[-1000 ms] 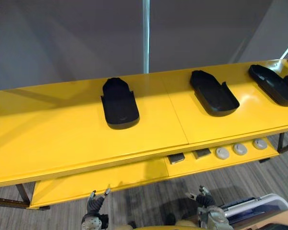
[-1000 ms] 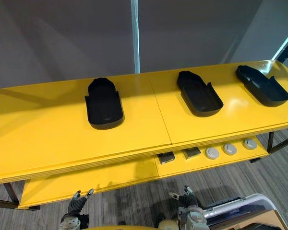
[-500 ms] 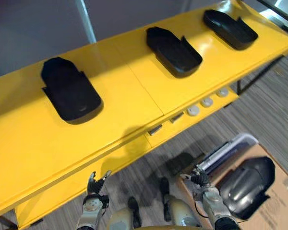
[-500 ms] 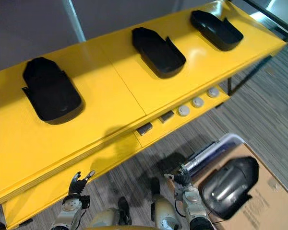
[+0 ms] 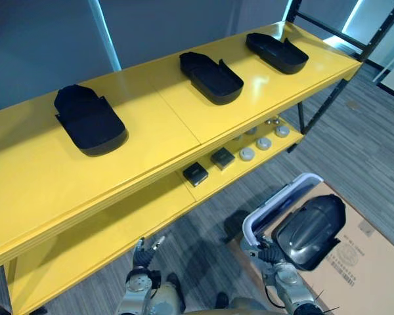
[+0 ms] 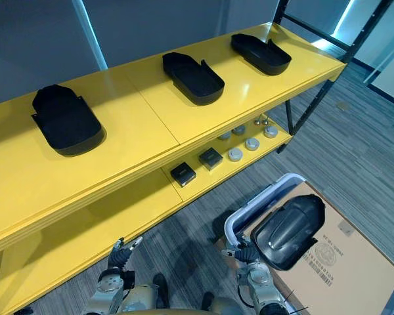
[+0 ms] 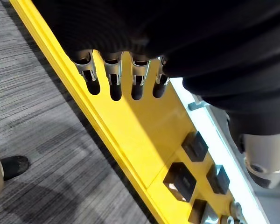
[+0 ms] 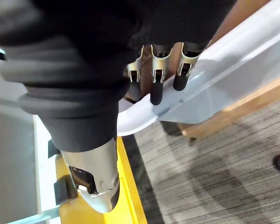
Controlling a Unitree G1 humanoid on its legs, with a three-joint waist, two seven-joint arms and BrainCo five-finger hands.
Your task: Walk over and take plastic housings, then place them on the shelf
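Left eye view, L to R. Yellow shelf [image 5: 39, 177], two boards. On the top board, three black plastic housings in a row, well apart, all open side up: left housing [image 5: 88, 121], middle housing [image 5: 211, 77], right housing [image 5: 276, 52] near the shelf's right end.

Lower board [image 5: 105, 236]: bare on the left. Further right, two small black blocks [image 5: 195, 174] side by side, then a cluster of grey round discs [image 5: 247, 153].

Left hand [image 5: 140, 275] sits low in front of the lower board, over the grey carpet floor [image 5: 354, 138]. Left wrist view: fingers [image 7: 115, 86] straight in a row and spread, nothing in them, pointing at the lower board's yellow edge.

Right hand [image 5: 269, 256] is low, just beside the white rim of a bin [image 5: 269, 207] standing on the floor to the right of the shelf. Right wrist view: fingers [image 8: 157, 88] straight and apart, empty, tips close over the bin's rim; contact cannot be told.

Inside the bin lies a fourth housing [image 5: 308, 230], dark and glossy, rounded side up. A cardboard sheet [image 5: 361, 262] lies in the bin under and beside it.
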